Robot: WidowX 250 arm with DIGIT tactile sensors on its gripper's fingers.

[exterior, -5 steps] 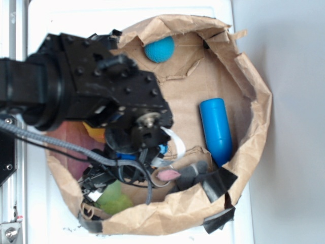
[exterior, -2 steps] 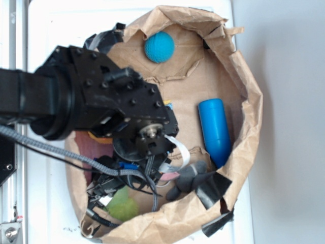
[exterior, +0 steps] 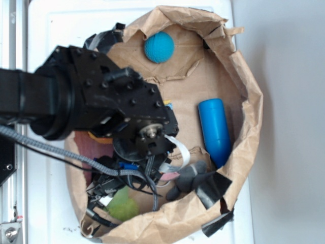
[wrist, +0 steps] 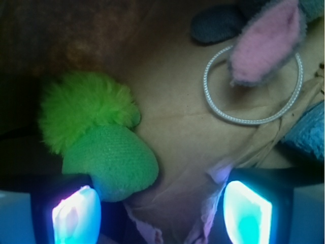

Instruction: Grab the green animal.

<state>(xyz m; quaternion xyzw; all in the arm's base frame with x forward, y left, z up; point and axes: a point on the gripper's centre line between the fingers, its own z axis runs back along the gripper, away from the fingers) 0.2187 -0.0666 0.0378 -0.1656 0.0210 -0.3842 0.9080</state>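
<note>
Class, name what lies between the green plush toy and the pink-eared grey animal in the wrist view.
Brown paper with a thin white ring on it separates green animal from grey animal, wrist view.

Arm [exterior: 61, 99] comes in from the left edge of the exterior view, black, bulky, reaching across and down over the paper bag [exterior: 244, 76], the landmark here. Wrist sits over the bag's left-centre, pointed toward the bag's lower-left corner; cables loop off it. Gripper [exterior: 109, 195] is low inside the bag near its lower-left wall, mostly hidden by wrist & cables in that view. Wrist view: gripper [wrist: 162, 211] has fingers [wrist: 76, 213] spread wide, one bottom-left, one bottom-right, pads lit, bag floor between them, nothing gripped.
</note>
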